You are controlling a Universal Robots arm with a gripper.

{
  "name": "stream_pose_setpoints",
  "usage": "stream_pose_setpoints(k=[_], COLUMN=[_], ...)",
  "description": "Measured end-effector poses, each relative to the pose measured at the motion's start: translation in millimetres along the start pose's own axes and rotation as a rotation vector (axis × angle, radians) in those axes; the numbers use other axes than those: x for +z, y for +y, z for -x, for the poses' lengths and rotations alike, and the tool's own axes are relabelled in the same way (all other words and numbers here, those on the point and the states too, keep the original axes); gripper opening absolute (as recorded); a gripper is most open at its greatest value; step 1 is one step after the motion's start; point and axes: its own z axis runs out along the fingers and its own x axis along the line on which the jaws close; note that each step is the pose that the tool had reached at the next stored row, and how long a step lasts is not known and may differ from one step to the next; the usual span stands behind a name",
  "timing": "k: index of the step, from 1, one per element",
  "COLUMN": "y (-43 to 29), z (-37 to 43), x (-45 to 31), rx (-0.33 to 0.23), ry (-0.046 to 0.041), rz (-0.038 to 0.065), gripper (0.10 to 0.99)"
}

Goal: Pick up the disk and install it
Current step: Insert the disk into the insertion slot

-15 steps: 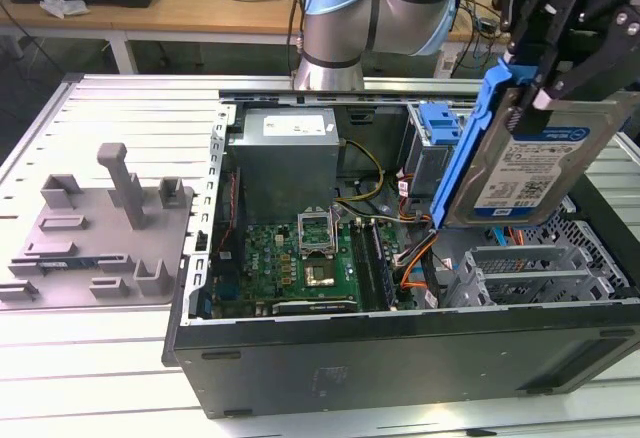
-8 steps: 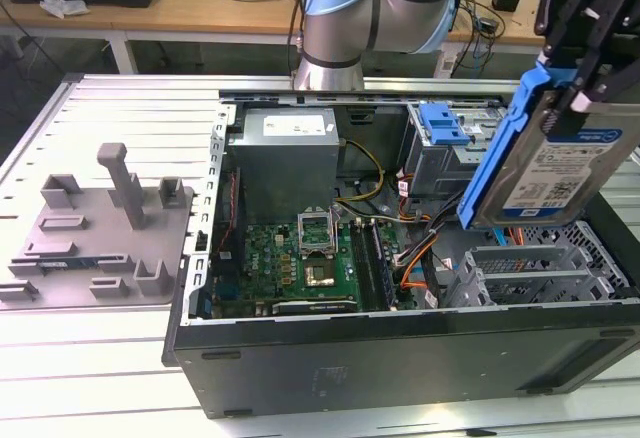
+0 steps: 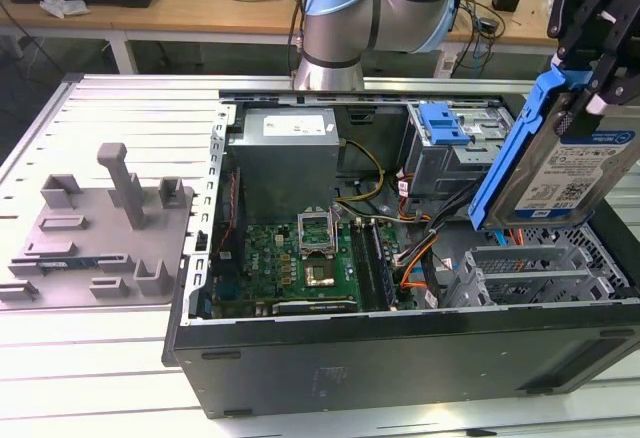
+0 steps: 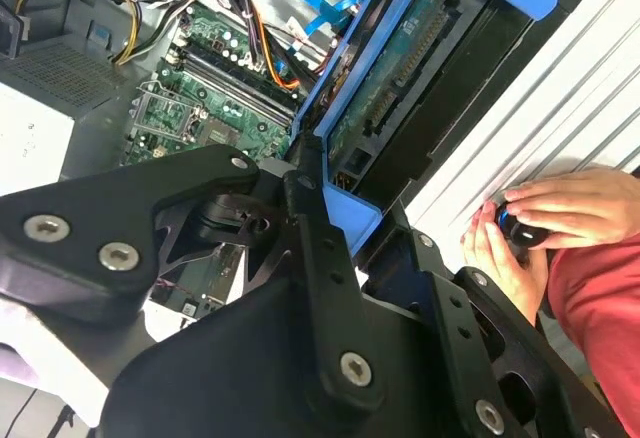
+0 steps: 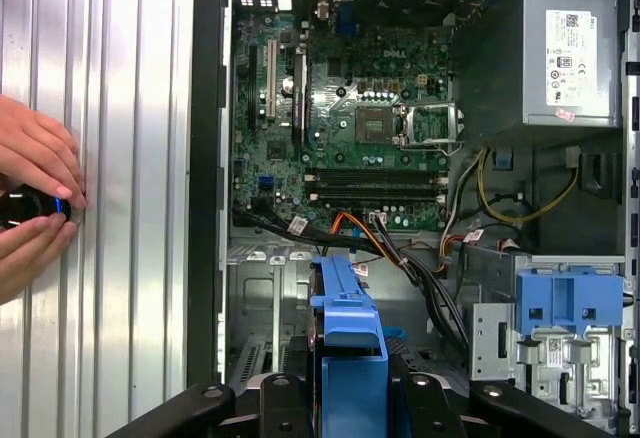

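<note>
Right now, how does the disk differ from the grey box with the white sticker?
The disk hangs tilted over the case, clamped by the tool; the grey box sits flat inside it. The disk has a blue frame; the grey box has none. The disk is thinner. Both are greyish and carry labels.

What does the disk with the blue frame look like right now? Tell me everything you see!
The disk is a flat silver metal box with a white-and-blue label, wrapped in a bright blue plastic frame. The tool is shut on its upper end, holding it in the air, standing on edge and tilted. It hangs over the open computer case, at the exterior view's right.
</note>
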Motion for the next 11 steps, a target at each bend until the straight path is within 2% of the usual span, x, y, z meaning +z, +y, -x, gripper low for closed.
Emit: stream_pose_setpoints(k=[5,8,11], y=[-0.5,-5.8,-6.7], z=[-0.4,-1.8,-3.0], x=[0.7,1.7,2.8], rx=[0.0,-0.001,-0.002], ry=[0.0,0.0,0.0001], rz=[0.0,-0.001,-0.001], gripper=[0.369,0.369,0.369])
